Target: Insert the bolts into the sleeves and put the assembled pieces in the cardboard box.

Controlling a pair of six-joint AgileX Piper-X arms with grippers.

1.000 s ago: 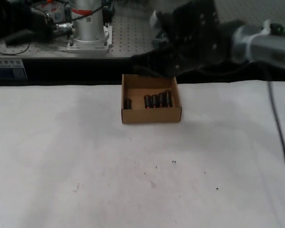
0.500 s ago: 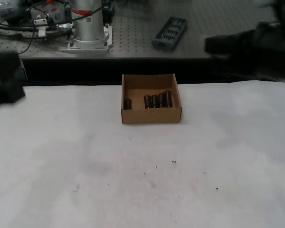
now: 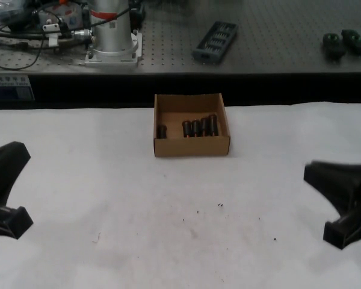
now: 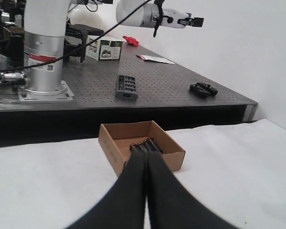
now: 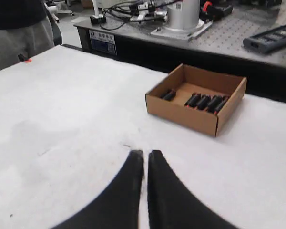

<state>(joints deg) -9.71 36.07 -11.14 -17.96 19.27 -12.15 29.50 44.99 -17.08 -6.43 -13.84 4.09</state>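
Observation:
The cardboard box (image 3: 191, 148) stands at the far middle of the white cloth. Inside it lies a row of several dark assembled pieces (image 3: 200, 127), with one more piece (image 3: 161, 131) apart at the left wall. My left gripper (image 4: 145, 153) is shut with nothing in it, well short of the box (image 4: 112, 150), and its fingers hide part of the pieces (image 4: 144, 144). My right gripper (image 5: 144, 155) is also shut and empty, pointing toward the box (image 5: 181, 114) and its pieces (image 5: 205, 101). In the high view the left arm (image 3: 6, 192) and the right arm (image 3: 343, 201) sit at the near side edges.
Behind the cloth is a dark perforated bench with a metal column base (image 3: 111, 36), a black ridged tray (image 3: 215, 41) and two small black parts (image 3: 343, 43). The cloth between the arms and the box is bare.
An arm that hung over the box a second ago has pulled away. Both arms have come back to the near left and right edges. The box and pieces have not moved.

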